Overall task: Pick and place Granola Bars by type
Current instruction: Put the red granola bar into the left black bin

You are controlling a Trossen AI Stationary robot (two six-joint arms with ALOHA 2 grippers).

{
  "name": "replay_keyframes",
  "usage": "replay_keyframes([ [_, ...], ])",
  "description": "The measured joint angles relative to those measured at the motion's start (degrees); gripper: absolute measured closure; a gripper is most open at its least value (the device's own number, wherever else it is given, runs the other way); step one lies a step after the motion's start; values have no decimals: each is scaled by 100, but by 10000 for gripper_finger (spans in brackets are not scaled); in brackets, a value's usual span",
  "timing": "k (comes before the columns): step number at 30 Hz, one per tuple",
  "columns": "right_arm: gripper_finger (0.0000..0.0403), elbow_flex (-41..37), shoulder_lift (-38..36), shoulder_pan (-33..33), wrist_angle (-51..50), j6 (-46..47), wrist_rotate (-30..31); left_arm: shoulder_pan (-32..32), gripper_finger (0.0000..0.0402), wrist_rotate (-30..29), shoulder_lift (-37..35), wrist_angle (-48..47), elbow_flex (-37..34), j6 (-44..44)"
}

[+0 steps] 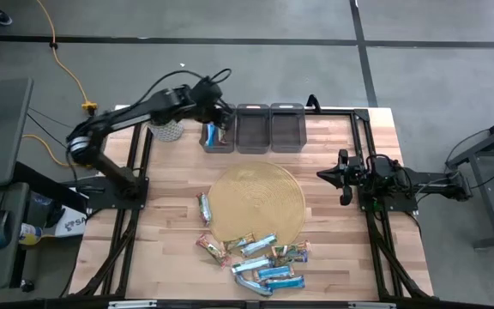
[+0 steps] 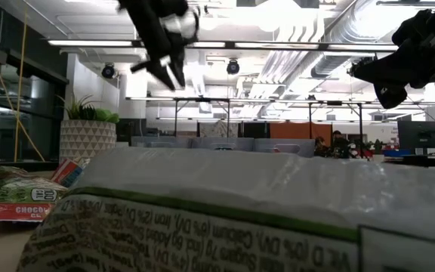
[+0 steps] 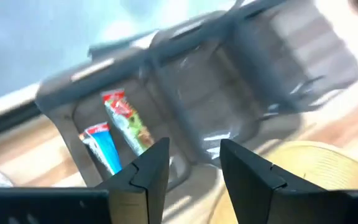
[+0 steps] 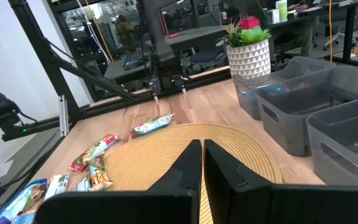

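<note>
My left gripper point(image 3: 194, 163) hangs open above the leftmost of three dark grey bins point(image 1: 217, 137), with nothing between its fingers. A blue-and-white bar point(image 3: 102, 148) and a red-and-green bar point(image 3: 128, 122) lie on the floor of that bin. Several more Granola Bars point(image 1: 260, 260) lie loose on the table near its front edge, and one point(image 1: 202, 209) lies at the left rim of the round woven mat point(image 1: 256, 202). My right gripper point(image 4: 202, 163) waits shut at the table's right side, level above the wood.
The middle bin point(image 1: 253, 129) and the right bin point(image 1: 287, 129) stand beside the first at the far edge. A white patterned plant pot point(image 1: 167, 130) stands left of the bins. In the low view a bar's wrapper point(image 2: 225, 219) fills the foreground.
</note>
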Motion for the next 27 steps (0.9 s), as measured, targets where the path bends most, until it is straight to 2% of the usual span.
replay_keyframes([
  [5,402,0,0,-1,0,2,0,-669,261,-638,-912,-277,2,-468],
  [13,402,0,0,0,0,0,0,-2145,261,-1890,-2047,-1086,2,-1651],
  [22,402,0,0,0,0,0,0,-3874,261,-3524,-2720,-2819,2,-3347],
  [27,402,0,0,0,0,1,1,-4670,261,-4014,-2900,-3410,-327,-4614],
])
